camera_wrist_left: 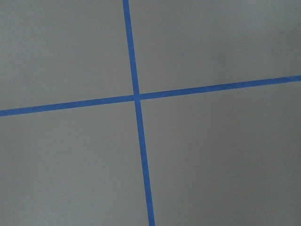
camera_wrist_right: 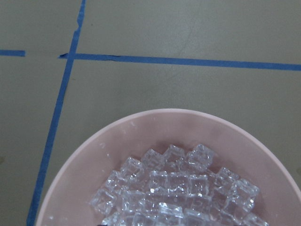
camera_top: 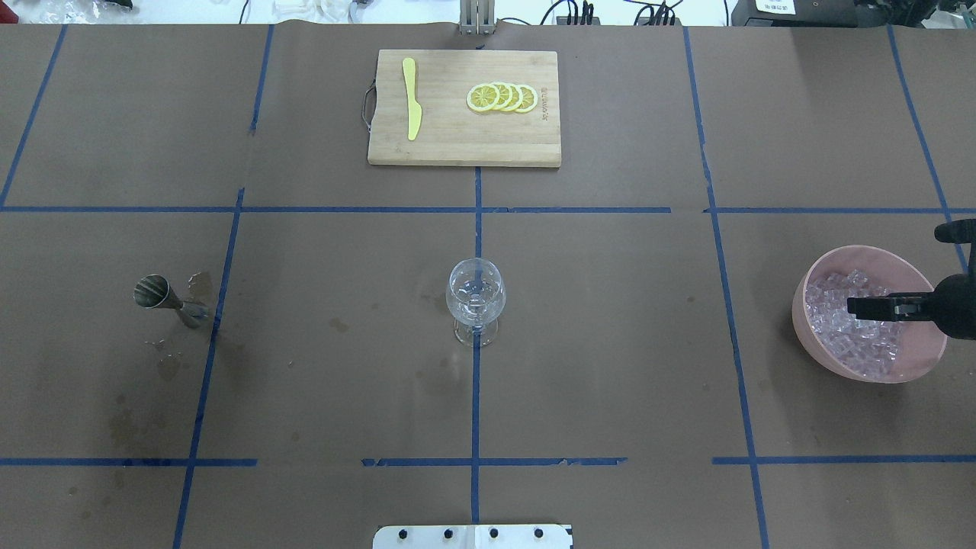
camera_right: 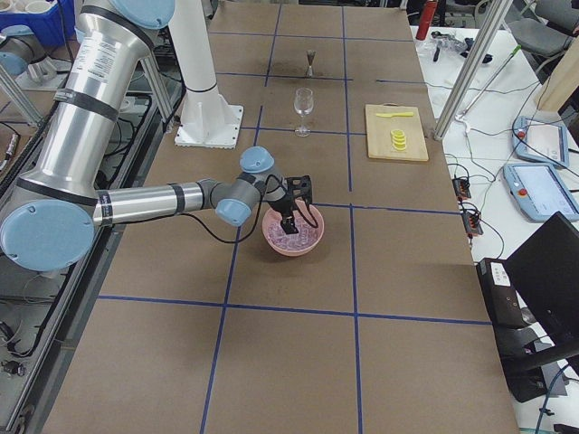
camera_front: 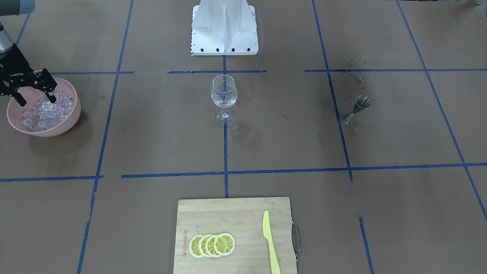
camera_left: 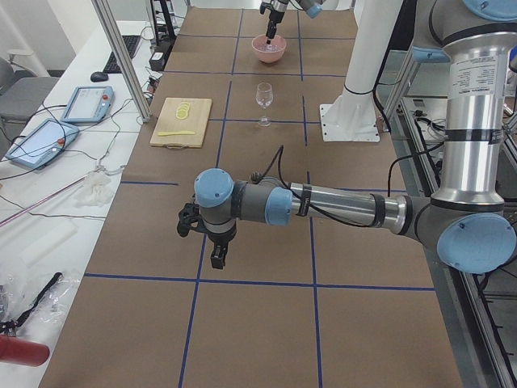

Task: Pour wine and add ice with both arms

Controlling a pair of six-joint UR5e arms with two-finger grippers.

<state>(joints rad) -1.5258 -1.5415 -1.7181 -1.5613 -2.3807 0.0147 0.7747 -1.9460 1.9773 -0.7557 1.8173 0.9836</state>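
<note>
Right tool (camera_front: pixel 35 101) cropped at edge, left tool (camera_left: pixel 207 242) too small, wine in glass (camera_front: pixel 223 91) indiscernible

A long table (camera_top: pixel 610 343), papered in brown and gridded with blue tape lines (camera_top: pixel 475 412), fills the room under flat, even light. Seen from its end, a white bench (camera_left: pixel 48 186) runs along at nine o'clock. It carries two blue-cased tablets (camera_left: pixel 87 103), and an aluminium post (camera_left: pixel 121 56) rises at eleven.

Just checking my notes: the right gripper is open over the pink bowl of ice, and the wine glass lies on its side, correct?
Not quite: the wine glass stands upright, as the exterior front-facing view shows. The right gripper is indeed open over the pink bowl of ice.
</note>
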